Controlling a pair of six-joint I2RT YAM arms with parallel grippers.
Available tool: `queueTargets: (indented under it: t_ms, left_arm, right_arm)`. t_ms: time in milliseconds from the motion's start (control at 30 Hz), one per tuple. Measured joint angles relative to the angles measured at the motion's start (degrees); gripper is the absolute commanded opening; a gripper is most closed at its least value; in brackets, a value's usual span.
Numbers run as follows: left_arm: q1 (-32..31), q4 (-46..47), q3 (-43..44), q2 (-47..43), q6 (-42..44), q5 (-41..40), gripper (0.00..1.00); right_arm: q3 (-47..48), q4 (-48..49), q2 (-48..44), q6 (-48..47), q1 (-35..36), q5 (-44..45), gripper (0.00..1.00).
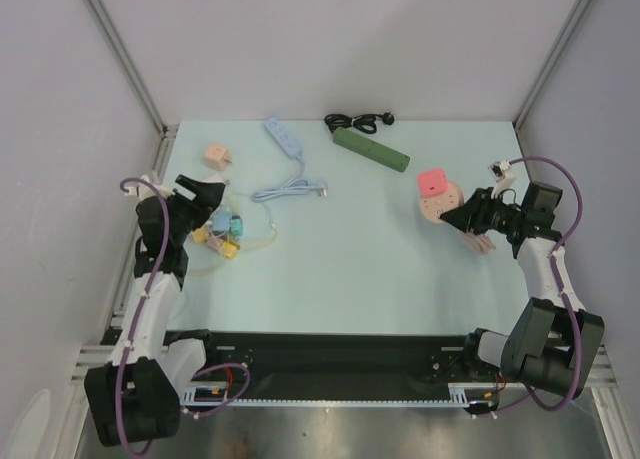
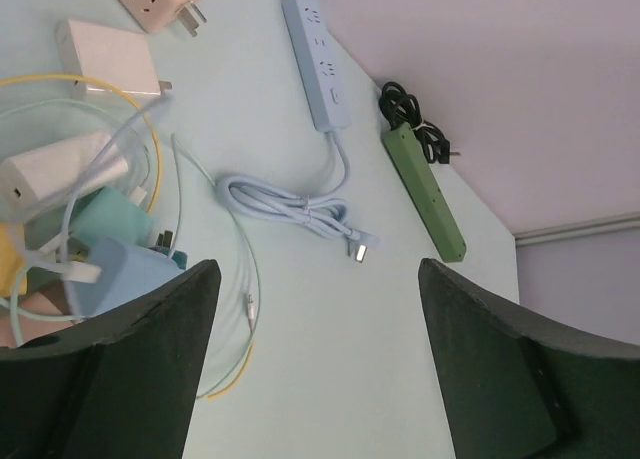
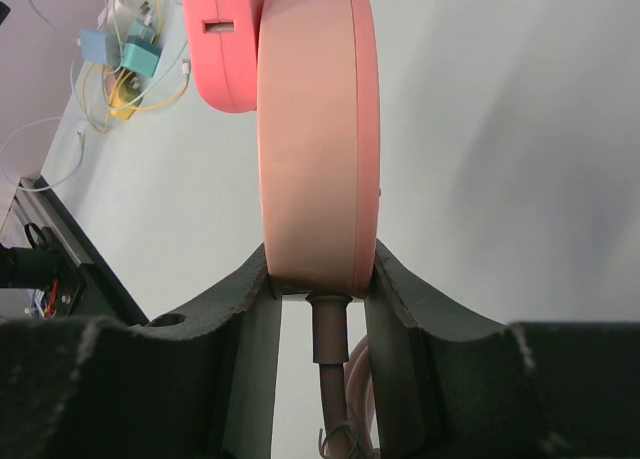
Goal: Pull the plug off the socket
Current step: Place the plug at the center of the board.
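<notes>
A round peach-pink socket [image 3: 310, 139] is held up in the air, with a brighter pink plug [image 3: 222, 44] plugged into its left face. In the top view the socket [image 1: 436, 205] and plug [image 1: 432, 183] are over the right of the table. My right gripper [image 3: 318, 279] is shut on the socket's rim, one finger on each face, the socket's cord [image 3: 335, 379] running back between them. My left gripper [image 2: 318, 309] is open and empty above the mat at the left [image 1: 205, 197], near a heap of chargers [image 2: 90, 239].
A light blue power strip [image 1: 284, 138] with coiled cord [image 2: 300, 207], a green power strip [image 1: 371, 150] with black cord, and a pink adapter [image 1: 217, 157] lie at the back. Chargers and thin cables [image 1: 226, 234] cluster at the left. Walls enclose the table.
</notes>
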Motion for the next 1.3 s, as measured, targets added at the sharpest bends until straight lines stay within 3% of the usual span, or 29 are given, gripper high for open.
queueTargets:
  t_ms: [233,400,600,800,1067,1300]
  left_arm:
    - [0.02,-1.2,-5.38,-9.03,0.24,2.43,0.86]
    - [-2.71,2.32,-7.8,-9.14,-1.53,8.28,0.91]
    - [-22.36,7.13,-6.12,-2.23,-2.16,10.67,0.95]
    - [-37.97,9.31,4.44,8.35,0.0,9.38,1.0]
    - [-45.07,9.42,22.73,22.58,14.21,12.48,1.0]
    - [-47.04,8.81,26.23,26.97,33.0,21.46,1.0]
  right_arm:
    - [0.0,-0.55,0.0,-0.52,0.0,-0.17,0.0]
    - [0.0,-1.4,0.0,-2.12,0.0,-1.68,0.0]
    - [0.02,-3.85,0.0,-5.25,0.26,-4.22,0.0]
    - [0.15,-5.95,0.28,-8.17,1.05,-6.05,0.0]
    - [1.81,-11.91,0.94,-15.08,3.15,-9.55,0.0]
    - [4.11,-18.29,1.4,-22.6,8.52,-11.17,0.0]
